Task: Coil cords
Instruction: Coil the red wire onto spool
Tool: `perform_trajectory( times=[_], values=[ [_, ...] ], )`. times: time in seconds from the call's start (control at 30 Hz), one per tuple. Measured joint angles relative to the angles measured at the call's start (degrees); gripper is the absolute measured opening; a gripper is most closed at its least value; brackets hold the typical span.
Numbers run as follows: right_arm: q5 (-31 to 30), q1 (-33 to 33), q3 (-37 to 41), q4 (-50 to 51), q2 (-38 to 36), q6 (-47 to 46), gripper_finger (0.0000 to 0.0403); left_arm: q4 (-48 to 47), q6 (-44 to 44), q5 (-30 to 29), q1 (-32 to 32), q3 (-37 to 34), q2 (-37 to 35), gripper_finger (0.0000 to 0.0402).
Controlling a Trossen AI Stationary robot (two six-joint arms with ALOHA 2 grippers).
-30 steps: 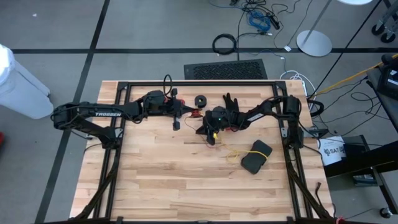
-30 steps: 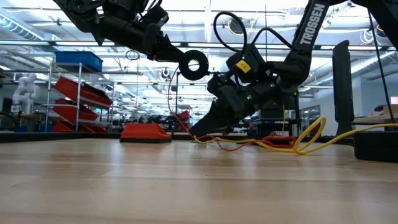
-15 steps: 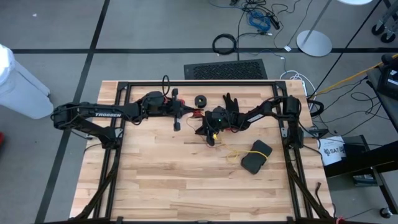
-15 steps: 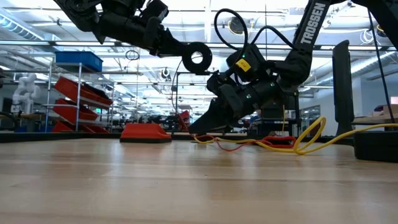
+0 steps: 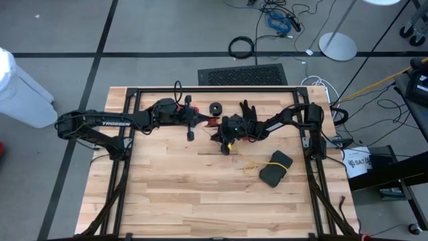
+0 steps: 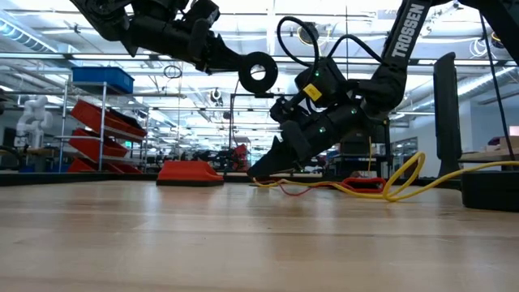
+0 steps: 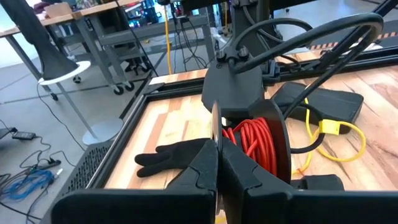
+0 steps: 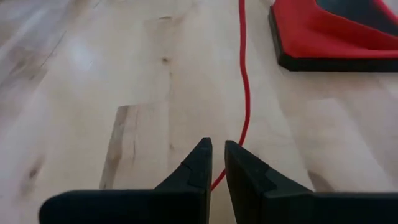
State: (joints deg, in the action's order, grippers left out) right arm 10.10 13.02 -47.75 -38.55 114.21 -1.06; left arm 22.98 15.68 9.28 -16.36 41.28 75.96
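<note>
Step in hand: winding the red cord (image 8: 244, 93). Left gripper (image 7: 218, 163), frame centre, clamps the reel (image 7: 249, 146) rim — right gripper (image 8: 217, 163) pinches the cord against the table (image 8: 74, 93), bottom centre. Next: guide cord onto reel.

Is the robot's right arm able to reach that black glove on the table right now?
Probably yes. The black glove lies right beside the right gripper, with nothing between them, though that gripper is pinching the red cord.

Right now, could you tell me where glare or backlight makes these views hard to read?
Low view: ceiling lights behind turn the left arm and right arm into silhouettes, and the table shines. Right wrist view: soft glare on the wood beside the red cord. High view: even light, faint shadows.
</note>
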Motion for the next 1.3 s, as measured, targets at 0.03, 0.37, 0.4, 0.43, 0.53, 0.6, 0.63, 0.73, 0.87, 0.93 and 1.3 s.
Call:
perform_trajectory(
  times=[0.03, 0.37, 0.4, 0.43, 0.53, 0.6, 0.63, 0.73, 0.87, 0.93, 1.3],
  values=[
    [-0.1, 0.0, 0.0, 0.0, 0.0, 0.2, 0.0031, 0.0, -0.1, 0.0, 0.0, 0.0, 0.0, 0.0006],
    [6.4, 0.0, 0.0, 0.9, 0.0, 1.8, 0.0031, -0.4, -0.1, 0.0, 0.0, 0.0, 0.0, 0.0006],
    [7.3, 0.1, 0.0, 1.0, 0.0, 2.2, 0.0031, -0.6, -0.1, 0.0, 0.0, 0.0, 0.0, 0.0006],
    [8.1, 0.1, 0.0, 1.1, 0.0, 2.6, 0.0031, -0.9, -0.1, 0.0, 0.0, 0.0, 0.0, 0.0006],
    [8.4, 0.4, 0.0, 2.2, 0.0, 2.8, 0.0031, -1.7, -0.1, 0.0, 0.0, 0.0, 0.0, 0.0006],
    [8.4, 0.8, 0.0, 2.7, 0.0, 2.8, 0.0031, -1.7, -0.1, 0.0, 0.0, 0.0, 0.0, 0.0006],
    [8.4, 0.9, 0.0, 2.8, 0.0, 2.8, 0.0031, -1.7, -0.1, 0.0, 0.0, 0.0, 0.0, 0.0006],
    [8.5, 1.2, 0.0, 3.2, -0.2, 2.8, 0.0031, -1.7, -0.1, 0.0, 0.0, 0.0, 0.0, 0.0006],
    [8.8, 1.2, 0.0, 3.8, -1.9, 4.3, 0.0031, -1.7, 0.0, 0.0, 0.0, 0.0, 0.0, 0.0006],
    [8.8, 1.2, 0.0, 3.7, -3.0, 5.1, 0.0031, -1.7, 0.1, 0.0, 0.0, 0.0, 0.0, 0.0006],
    [4.5, 1.2, 0.0, 4.3, -4.9, 5.8, 0.0031, -1.7, 0.1, 0.0, 0.0, 0.0, 0.0, 0.0006]
  ],
)
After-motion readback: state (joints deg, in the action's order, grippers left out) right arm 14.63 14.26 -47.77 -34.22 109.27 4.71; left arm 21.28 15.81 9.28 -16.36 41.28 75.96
